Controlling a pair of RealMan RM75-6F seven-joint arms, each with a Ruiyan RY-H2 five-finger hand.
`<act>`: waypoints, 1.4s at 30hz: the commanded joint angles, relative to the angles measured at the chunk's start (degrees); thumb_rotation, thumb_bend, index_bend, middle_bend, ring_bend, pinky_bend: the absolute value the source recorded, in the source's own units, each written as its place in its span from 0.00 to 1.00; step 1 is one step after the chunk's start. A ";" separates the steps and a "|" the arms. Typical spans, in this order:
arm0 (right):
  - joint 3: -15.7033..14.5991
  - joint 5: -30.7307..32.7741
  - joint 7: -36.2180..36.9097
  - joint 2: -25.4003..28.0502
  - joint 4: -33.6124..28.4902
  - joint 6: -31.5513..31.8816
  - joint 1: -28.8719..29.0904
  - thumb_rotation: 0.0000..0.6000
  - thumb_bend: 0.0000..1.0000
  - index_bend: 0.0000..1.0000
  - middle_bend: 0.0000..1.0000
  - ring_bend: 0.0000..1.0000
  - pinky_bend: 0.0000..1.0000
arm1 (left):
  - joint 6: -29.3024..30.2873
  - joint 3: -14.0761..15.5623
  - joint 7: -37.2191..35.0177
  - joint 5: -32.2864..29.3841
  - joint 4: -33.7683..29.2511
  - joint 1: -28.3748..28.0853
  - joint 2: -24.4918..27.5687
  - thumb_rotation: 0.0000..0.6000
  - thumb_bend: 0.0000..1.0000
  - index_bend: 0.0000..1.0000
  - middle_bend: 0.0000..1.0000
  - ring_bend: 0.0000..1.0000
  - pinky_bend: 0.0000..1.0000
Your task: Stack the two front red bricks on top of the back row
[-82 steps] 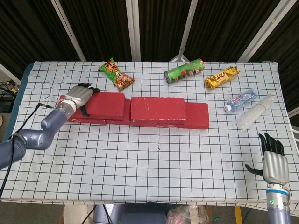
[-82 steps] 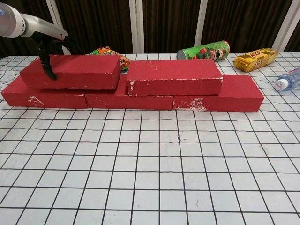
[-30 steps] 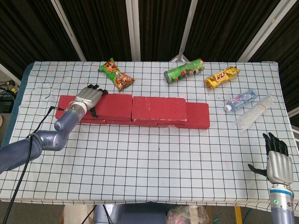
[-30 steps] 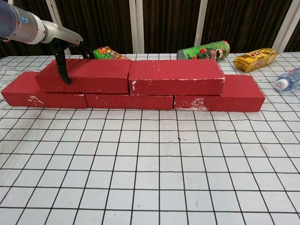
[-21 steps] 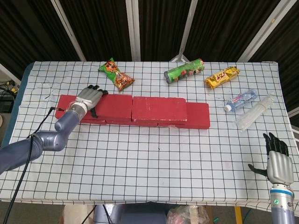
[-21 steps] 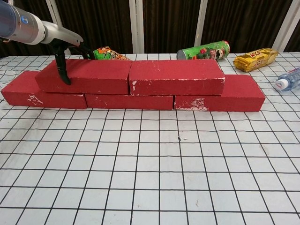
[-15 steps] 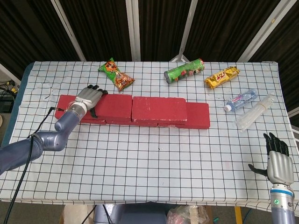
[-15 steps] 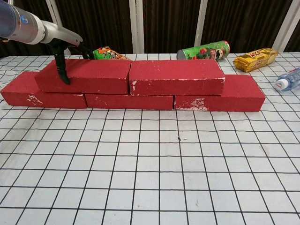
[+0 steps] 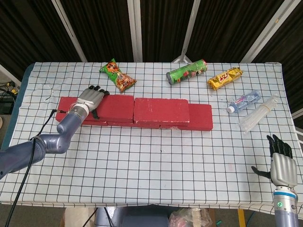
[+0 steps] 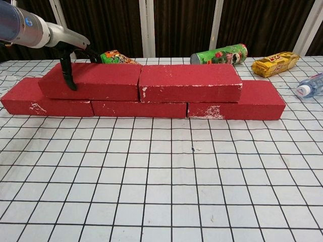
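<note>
— Red bricks (image 10: 189, 83)? Matt, rough, grainy like foam or coarse stone; chipped pale at the edges and corners.
— Tablecloth (image 9: 156, 161)? Soft white cloth, black grid, slightly wrinkled, no shine.
— Left hand (image 9: 90, 100): brushed silvery metal back, black matt fingers (image 9: 97, 90). Right hand (image 9: 279, 163), the same finish.
— Chip can (image 9: 187, 71)? Glossy green. Snack bag (image 9: 117, 75) and yellow packet (image 9: 225, 78), shiny crinkled foil.
— Water bottle (image 9: 244, 101), clear glossy plastic.
</note>
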 commanded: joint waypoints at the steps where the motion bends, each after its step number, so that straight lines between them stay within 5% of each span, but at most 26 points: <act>1: 0.02 0.08 0.02 0.03 -0.02 -0.02 0.00 1.00 0.13 0.06 0.00 0.00 0.00 | 0.19 -0.09 0.17 -0.25 -0.28 -0.08 0.11 1.00 0.00 0.15 0.11 0.00 0.00; 42: 0.46 1.03 -0.19 -0.29 0.00 0.31 0.04 1.00 0.13 0.06 0.00 0.00 0.00 | 0.61 -0.41 3.25 -2.53 -1.43 -0.70 0.01 1.00 0.00 0.09 0.02 0.00 0.00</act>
